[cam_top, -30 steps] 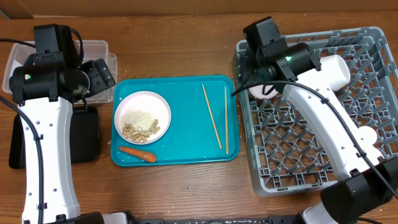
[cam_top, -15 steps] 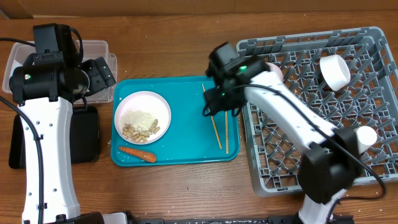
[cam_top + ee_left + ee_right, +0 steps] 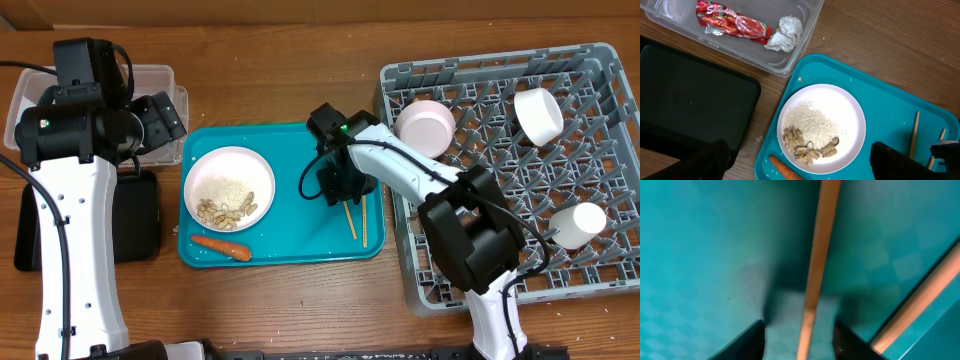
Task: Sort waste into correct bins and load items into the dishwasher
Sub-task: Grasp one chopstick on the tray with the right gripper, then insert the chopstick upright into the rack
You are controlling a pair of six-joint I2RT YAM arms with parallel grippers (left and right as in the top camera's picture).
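Wooden chopstick (image 3: 816, 255) lies flat on the teal tray (image 3: 695, 250), its long axis running straight through the gap of my right gripper (image 3: 799, 339). Jaws half open either side, gripping nothing. Second chopstick (image 3: 920, 305) sits just beside.

wooden table (image 3: 290, 90) bears clear tub (image 3: 157, 75), black tray (image 3: 140, 215), teal tray (image 3: 300, 225), grey rack (image 3: 590, 130).

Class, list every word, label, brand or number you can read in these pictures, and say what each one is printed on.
"Strawberry": white lettering on the red snack wrapper lying in the clear tub; the creases make the last letters uncertain.
Smaller print on the same wrapper: too small and crumpled to read.
Nothing else in any view carries readable text.
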